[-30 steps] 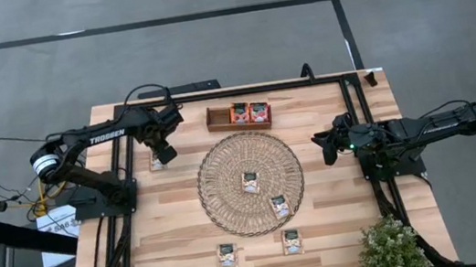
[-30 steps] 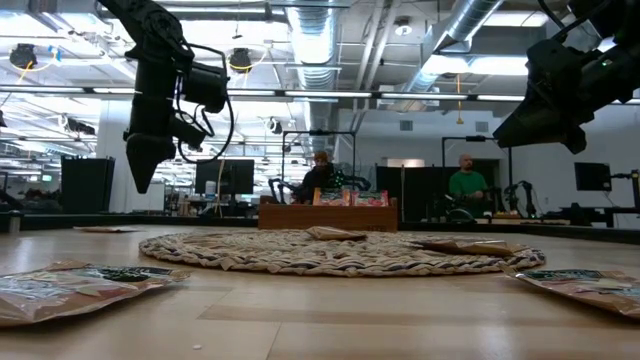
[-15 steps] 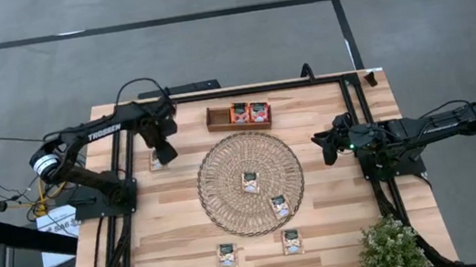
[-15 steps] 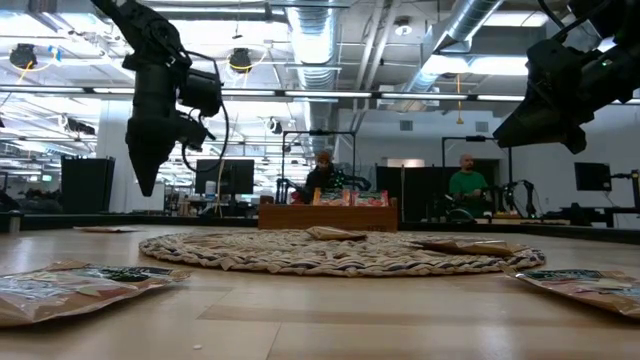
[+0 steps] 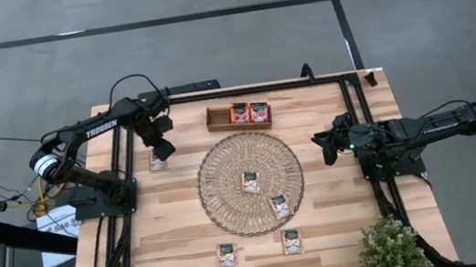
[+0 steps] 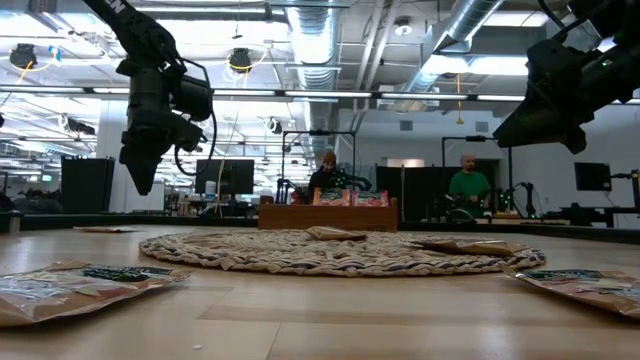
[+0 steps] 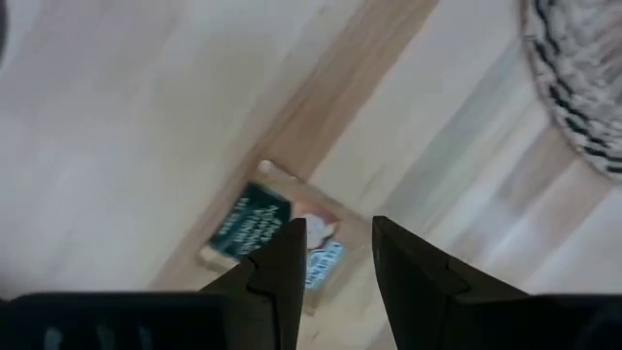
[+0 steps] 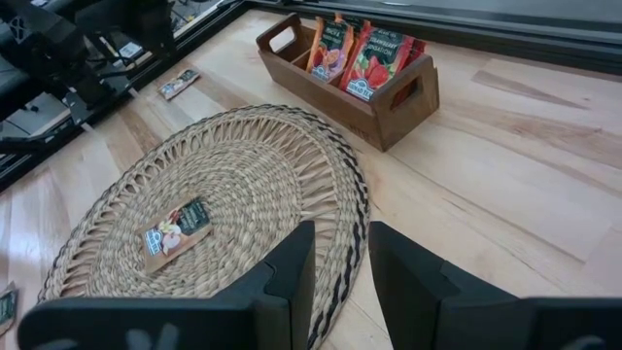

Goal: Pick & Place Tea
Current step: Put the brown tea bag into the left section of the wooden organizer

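A beige tea sachet with a dark green top (image 5: 158,161) (image 7: 273,236) lies flat on the table at the far left. My left gripper (image 5: 164,151) (image 7: 336,255) hangs over it, pointing down and clear of the table, open with nothing between the fingers. Two more sachets (image 5: 250,182) (image 5: 280,206) lie on the round woven mat (image 5: 224,168), and two (image 5: 227,256) (image 5: 292,241) near the front edge. The wooden tray (image 5: 218,119) holds red sachets (image 5: 249,112). My right gripper (image 5: 322,141) (image 8: 340,255) waits open at the right, raised.
A potted plant (image 5: 392,250) stands at the near right corner. Black frame rails (image 5: 356,118) run along the table's left, right and far sides. Bare wood lies between the mat and the left arm's base. People sit in the room (image 6: 465,185) far behind the table.
My left arm has swung a little toward the table's far edge and its wrist has turned. The fingertips have stayed above the sachet at the far left. The sachets have not moved.
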`<action>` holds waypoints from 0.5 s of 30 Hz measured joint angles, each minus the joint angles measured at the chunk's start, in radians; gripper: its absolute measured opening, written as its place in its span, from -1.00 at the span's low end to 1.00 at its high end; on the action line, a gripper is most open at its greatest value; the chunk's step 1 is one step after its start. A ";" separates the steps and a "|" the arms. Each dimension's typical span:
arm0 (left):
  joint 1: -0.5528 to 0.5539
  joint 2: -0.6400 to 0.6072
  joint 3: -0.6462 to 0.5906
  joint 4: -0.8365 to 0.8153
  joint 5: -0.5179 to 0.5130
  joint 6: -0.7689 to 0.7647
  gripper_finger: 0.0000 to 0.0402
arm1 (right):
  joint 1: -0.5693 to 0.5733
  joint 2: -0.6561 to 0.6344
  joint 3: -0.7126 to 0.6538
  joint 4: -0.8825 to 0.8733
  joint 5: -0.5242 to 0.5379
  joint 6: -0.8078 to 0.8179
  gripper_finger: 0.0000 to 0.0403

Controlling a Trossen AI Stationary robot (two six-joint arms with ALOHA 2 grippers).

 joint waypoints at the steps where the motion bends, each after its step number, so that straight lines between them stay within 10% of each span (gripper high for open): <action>1: 0.000 0.000 0.000 0.001 -0.009 0.001 -0.45 | 0.000 0.000 0.000 0.000 0.000 0.000 -0.54; 15: 0.003 0.087 0.000 0.000 -0.091 -0.086 -0.45 | 0.000 0.000 0.000 0.000 0.000 0.001 -0.54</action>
